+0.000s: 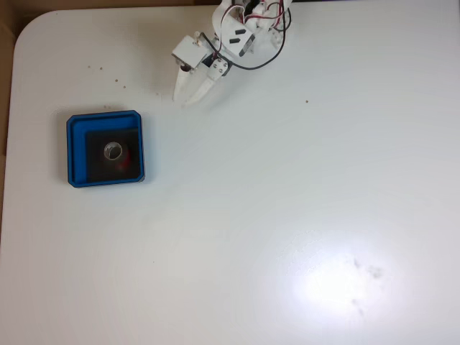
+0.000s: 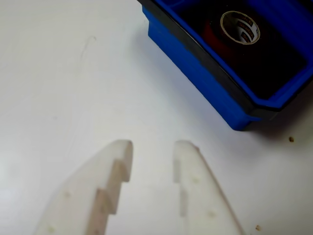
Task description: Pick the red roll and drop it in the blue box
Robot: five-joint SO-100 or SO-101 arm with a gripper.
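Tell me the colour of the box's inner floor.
The blue box has a black inner floor, clearest in the wrist view, with the red roll lying on it.

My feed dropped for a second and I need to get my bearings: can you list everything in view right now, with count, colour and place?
Table: one, white, spans the fixed view; a few dark specks on it near the top left.
Box: one, blue with a black floor, on the table at the left of the fixed view; top right in the wrist view.
Roll of tape: one, red with a pale core, lying inside the box on its floor.
Arm: one, white with black and red wires, top centre of the fixed view.
End effector: one, white, open and empty, over bare table to the upper right of the box in the fixed view.
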